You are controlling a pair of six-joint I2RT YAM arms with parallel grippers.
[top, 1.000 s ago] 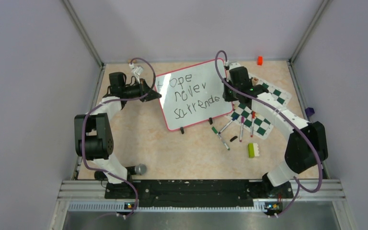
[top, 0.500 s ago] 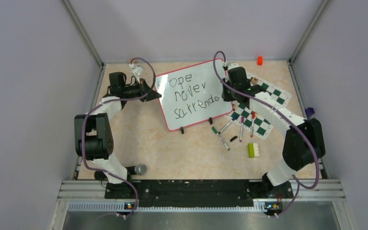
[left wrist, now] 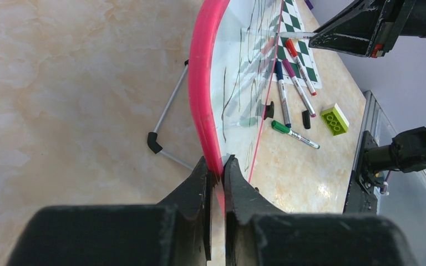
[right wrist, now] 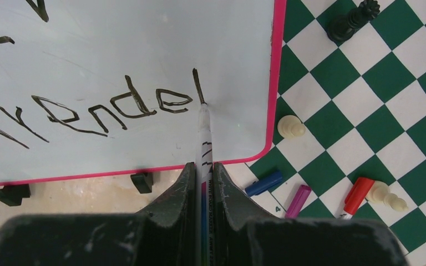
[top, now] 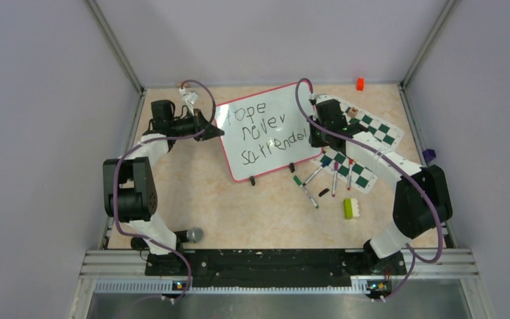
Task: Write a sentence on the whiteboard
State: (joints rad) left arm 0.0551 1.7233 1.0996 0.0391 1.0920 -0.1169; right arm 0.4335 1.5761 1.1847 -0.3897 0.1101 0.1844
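Whiteboard [top: 273, 163]: glossy white, rounded rectangle, thin pink rim; far centre of table, just beside checkered chess mat [right wrist: 366, 83].
Sentence [top: 263, 126]: thin dark handwriting, three lines.
Left gripper [left wrist: 216, 169]: pinched closed on rim.
Right gripper [right wrist: 202, 172]: clamped on slim marker [right wrist: 204, 130], tip touching board.

Whiteboard [right wrist: 116, 44]: smooth, glossy white face; glossy pink rim, plastic in look. Table [left wrist: 61, 83]: matt, beige marbled surface. Chess mat [right wrist: 366, 100]: smooth, matt print.
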